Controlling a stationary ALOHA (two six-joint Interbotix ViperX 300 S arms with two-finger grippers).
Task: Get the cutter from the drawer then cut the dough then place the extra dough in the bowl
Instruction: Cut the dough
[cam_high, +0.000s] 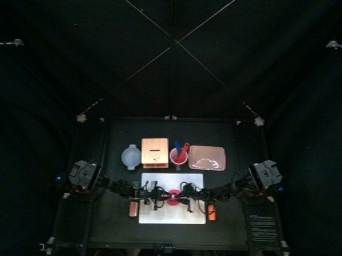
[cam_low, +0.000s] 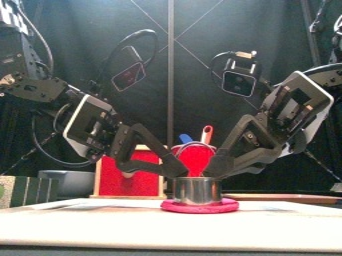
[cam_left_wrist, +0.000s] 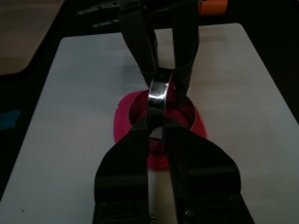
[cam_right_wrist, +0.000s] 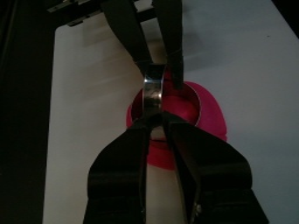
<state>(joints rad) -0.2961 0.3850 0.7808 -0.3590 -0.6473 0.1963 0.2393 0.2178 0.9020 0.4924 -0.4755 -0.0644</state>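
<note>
The left arm (cam_low: 40, 85) and the right arm (cam_low: 321, 70) are black and jointed, each with a pale silver-grey plate at the wrist and two long, tapering black jaws below it.

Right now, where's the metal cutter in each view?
Top: cutter mid white board, low centre.
Front: cutter bottom centre, standing on the dough.
Left wrist: cutter centre, a narrow ring over the dough.
Right wrist: cutter centre, a wider ring.
Shared landmark: the red dough beneath it.
</note>
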